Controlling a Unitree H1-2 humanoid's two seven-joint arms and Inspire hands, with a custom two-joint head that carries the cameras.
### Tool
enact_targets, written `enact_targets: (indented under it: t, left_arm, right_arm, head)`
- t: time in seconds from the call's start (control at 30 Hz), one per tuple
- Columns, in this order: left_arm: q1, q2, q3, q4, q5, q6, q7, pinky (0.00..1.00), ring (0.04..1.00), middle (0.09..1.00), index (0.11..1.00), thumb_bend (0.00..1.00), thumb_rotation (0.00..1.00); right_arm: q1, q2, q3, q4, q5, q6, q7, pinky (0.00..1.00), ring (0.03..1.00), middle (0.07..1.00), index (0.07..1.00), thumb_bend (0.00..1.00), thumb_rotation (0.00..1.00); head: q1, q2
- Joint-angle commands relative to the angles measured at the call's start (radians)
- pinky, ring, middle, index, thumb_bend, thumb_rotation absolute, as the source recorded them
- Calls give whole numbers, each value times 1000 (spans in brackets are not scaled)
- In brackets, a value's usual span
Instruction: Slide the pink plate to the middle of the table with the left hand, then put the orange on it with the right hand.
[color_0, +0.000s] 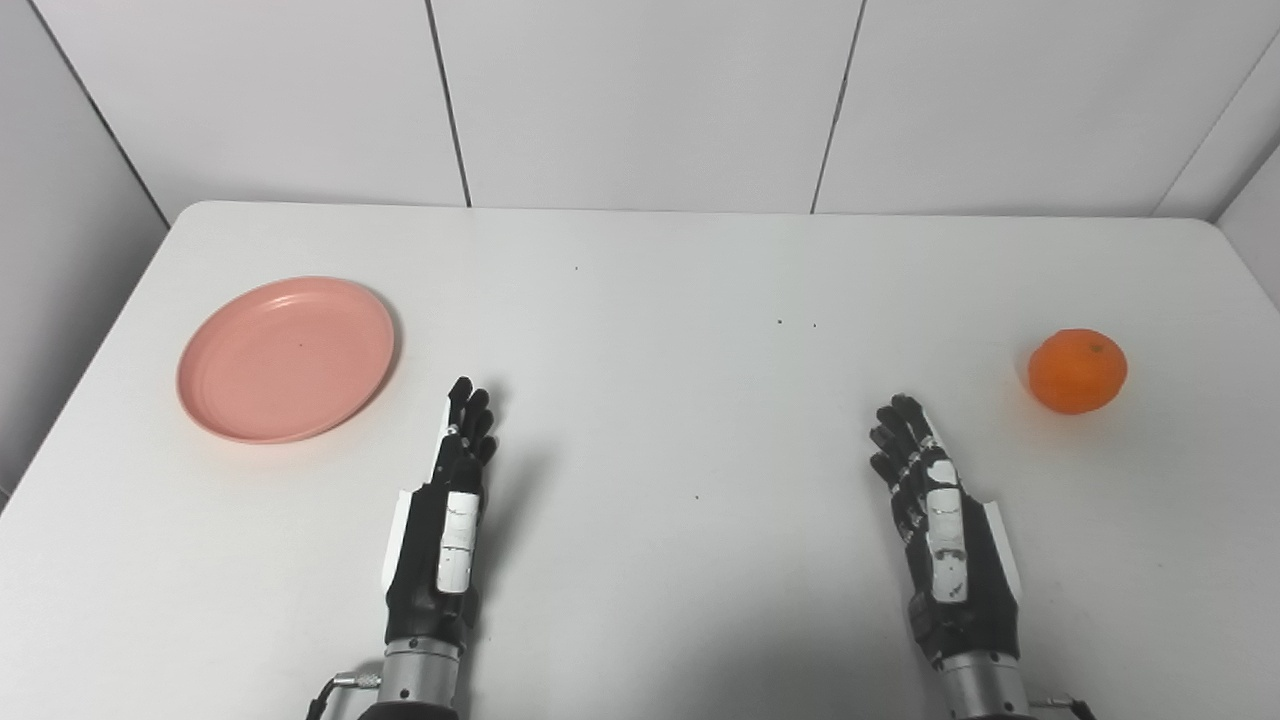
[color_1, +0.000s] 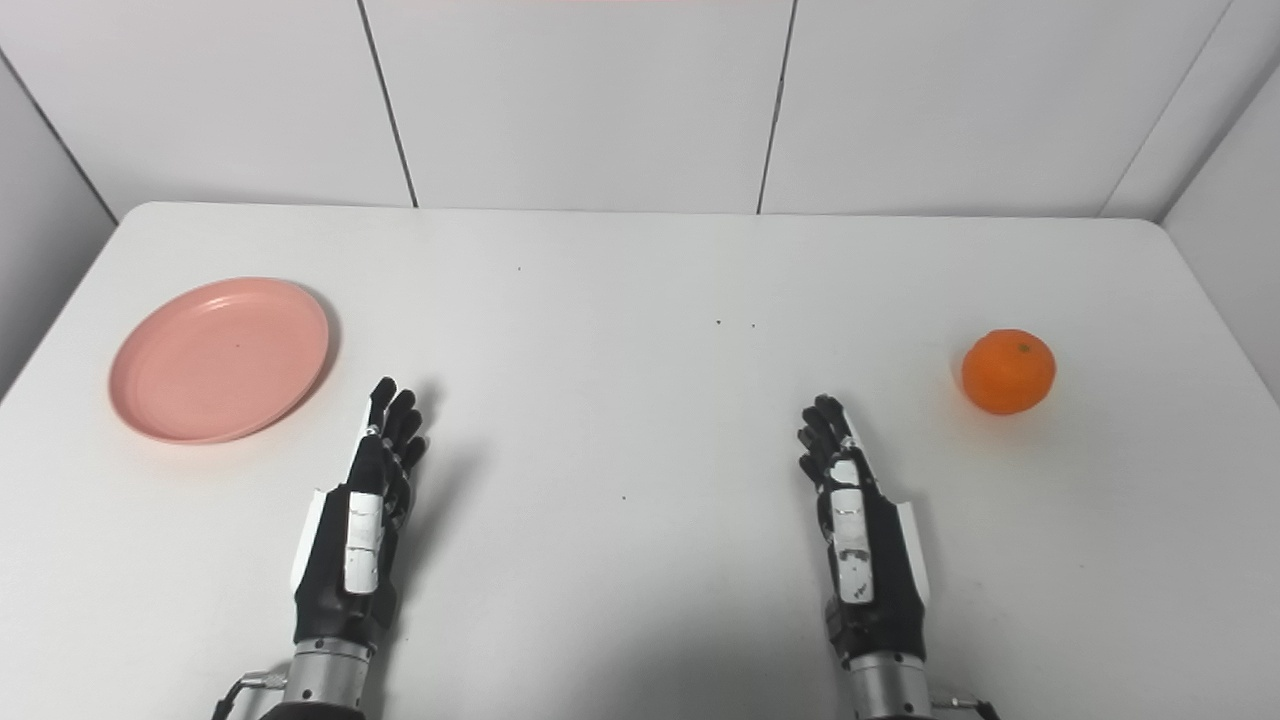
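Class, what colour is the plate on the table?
The plate is plain pink, clearest in the left eye view.

White table (color_0: 640, 300), matte, rounded at the far corners, filling most of both views. Scattered over its top, a few tiny dark specks (color_0: 796, 323): a pair side by side right of centre, one farther back toward the left, one nearer the front edge; too small to tell whether crumbs or marks. Behind the table, a pale panelled wall (color_0: 640, 100), split by thin dark vertical seams. At either side, more panels angling in toward the table's edges. Soft shadow across the near middle of the tabletop.
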Motion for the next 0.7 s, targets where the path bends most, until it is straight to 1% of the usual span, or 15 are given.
enact_targets:
  t: [0.0,0.47,0.67]
  left_arm:
    - [235,62,22,0,24,-57,12,1000,1000,1000,1000,864,1000]
    - [235,68,21,-7,24,-45,6,1000,1000,1000,1000,870,1000]
    - [235,69,21,-6,27,-47,7,1000,1000,1000,1000,856,1000]
  right_arm:
    - [57,-2,13,-64,3,-75,12,958,936,926,923,891,1000]
    - [58,2,15,-66,-1,-71,7,956,936,923,921,890,1000]
    - [58,1,16,-68,-3,-70,8,955,933,925,923,889,1000]
  head:
    - [1,1]
    - [-3,7]
    - [-3,7]
